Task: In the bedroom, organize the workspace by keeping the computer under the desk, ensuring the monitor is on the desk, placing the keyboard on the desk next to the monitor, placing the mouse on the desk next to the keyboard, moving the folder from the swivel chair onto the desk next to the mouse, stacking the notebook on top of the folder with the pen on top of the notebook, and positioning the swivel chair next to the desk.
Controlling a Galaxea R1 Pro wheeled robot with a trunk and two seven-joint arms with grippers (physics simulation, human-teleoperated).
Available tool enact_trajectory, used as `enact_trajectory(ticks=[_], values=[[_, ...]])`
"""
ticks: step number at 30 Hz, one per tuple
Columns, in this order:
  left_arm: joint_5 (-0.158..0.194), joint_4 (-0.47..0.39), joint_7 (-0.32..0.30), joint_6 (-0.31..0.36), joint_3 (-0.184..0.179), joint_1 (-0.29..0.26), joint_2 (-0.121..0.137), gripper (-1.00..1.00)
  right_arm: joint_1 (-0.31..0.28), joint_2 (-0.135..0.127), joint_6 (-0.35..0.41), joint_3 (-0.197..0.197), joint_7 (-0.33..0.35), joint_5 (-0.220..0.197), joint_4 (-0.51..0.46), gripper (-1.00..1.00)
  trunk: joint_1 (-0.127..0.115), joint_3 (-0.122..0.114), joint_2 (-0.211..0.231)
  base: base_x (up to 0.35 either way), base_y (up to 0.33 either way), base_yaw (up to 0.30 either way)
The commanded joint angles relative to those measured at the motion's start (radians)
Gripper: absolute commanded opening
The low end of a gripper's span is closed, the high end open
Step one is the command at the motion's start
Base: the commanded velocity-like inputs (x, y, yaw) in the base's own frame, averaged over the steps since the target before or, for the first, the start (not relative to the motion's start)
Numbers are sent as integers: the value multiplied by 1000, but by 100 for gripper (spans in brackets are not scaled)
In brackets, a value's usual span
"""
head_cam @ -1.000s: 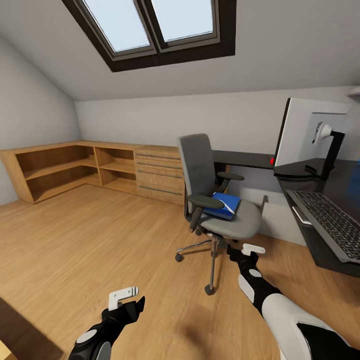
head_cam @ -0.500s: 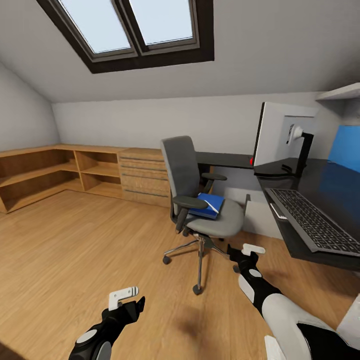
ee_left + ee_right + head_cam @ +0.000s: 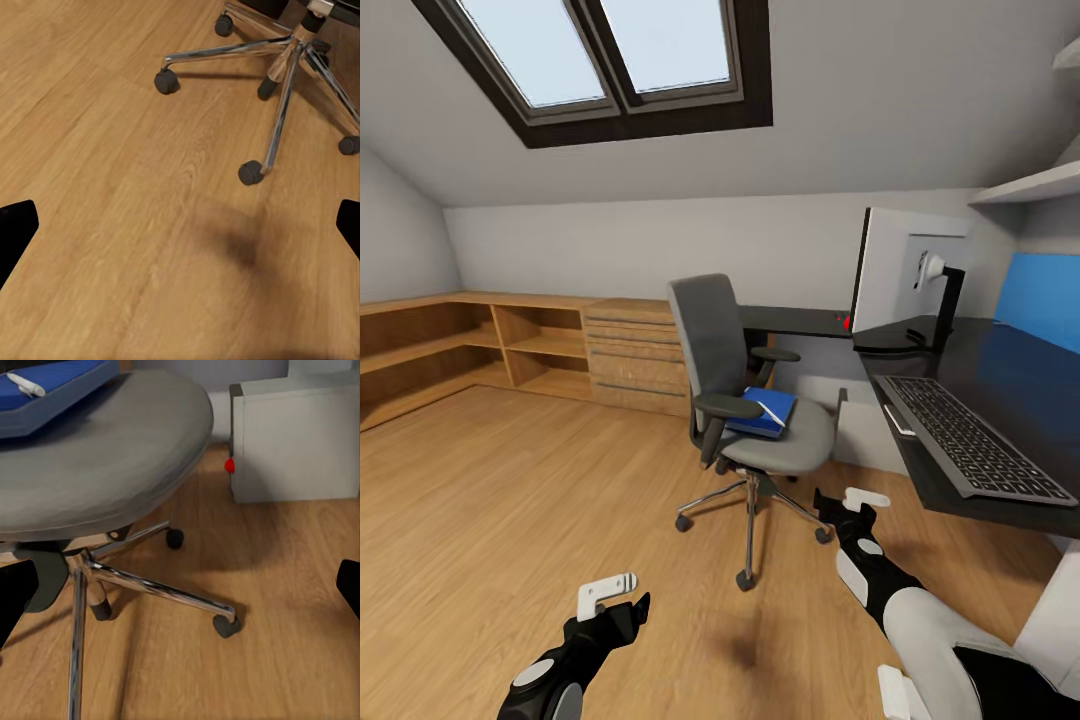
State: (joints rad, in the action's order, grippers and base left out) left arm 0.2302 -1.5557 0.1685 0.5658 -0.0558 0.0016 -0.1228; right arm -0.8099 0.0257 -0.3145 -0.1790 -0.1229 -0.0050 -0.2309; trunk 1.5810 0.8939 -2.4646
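Sitting on the grey upholstered swivel chair [image 3: 745, 400] seat: flat bright-blue folder [image 3: 764, 411], short white pen [image 3: 26, 385] on top. Glossy black bench [image 3: 1000, 390] right of chair carries slim silver-framed keyboard [image 3: 967, 440] and wide flat monitor [image 3: 900, 270]. Light grey tower computer [image 3: 296, 439] under bench. Left claw [image 3: 610, 592] and right claw [image 3: 860, 497] low over wood floor [image 3: 510, 500], both spread open, empty.

Grey swivel chair [image 3: 105, 442], blue folder [image 3: 52, 386] with pen [image 3: 26, 385], computer [image 3: 296, 435]

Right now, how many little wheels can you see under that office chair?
5 in the left wrist view: one caster beside the bare floor, one nearest the camera, one by the picture's edge, one opposite, and a fifth beside the swivel chair's column.
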Motion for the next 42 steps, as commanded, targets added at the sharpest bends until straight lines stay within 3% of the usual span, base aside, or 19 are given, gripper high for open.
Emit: enact_trajectory(ticks=[1,5,7,14,15,18,19,24,28,35,38,42], values=[[11,-1,8,3,-1,0,0,100,0,0,-14,-3,0,-1,1,100,0,1,0,0,0,-7],[11,-1,8,3,-1,0,0,100,0,0,-49,-10,-2,-17,-2,100,0,1,0,0,0,-2],[11,-2,7,3,-2,0,0,100,0,1,-49,-38,-2,-116,-5,100,0,1,0,0,0,0],[12,-5,7,3,-1,0,0,100,-1,1,39,-52,28,-274,-39,100,0,1,0,0,0,0],[12,-5,6,3,-1,0,0,100,-1,0,68,-54,49,-320,-52,100,0,1,0,0,0,0],[12,-5,6,3,-1,0,0,100,-1,-2,106,-56,91,-403,-64,100,0,1,0,0,0,0],[12,-5,6,3,-1,0,0,100,-1,-4,124,-56,121,-461,-69,100,0,1,0,0,0,0],[11,-4,7,3,0,0,1,100,0,-8,147,-52,189,-574,-71,100,0,1,0,0,0,0],[10,-4,8,3,0,0,1,100,0,-9,151,-52,211,-603,-69,100,0,1,0,0,0,0],[9,-4,8,3,1,0,2,100,0,-13,153,-52,226,-613,-73,100,0,1,0,0,0,0],[9,-4,8,3,1,0,2,100,0,-35,155,-52,244,-620,-73,100,0,1,0,0,0,0],[10,-4,7,3,1,0,2,100,0,-43,155,-52,247,-620,-72,100,0,1,0,19,0,0]])
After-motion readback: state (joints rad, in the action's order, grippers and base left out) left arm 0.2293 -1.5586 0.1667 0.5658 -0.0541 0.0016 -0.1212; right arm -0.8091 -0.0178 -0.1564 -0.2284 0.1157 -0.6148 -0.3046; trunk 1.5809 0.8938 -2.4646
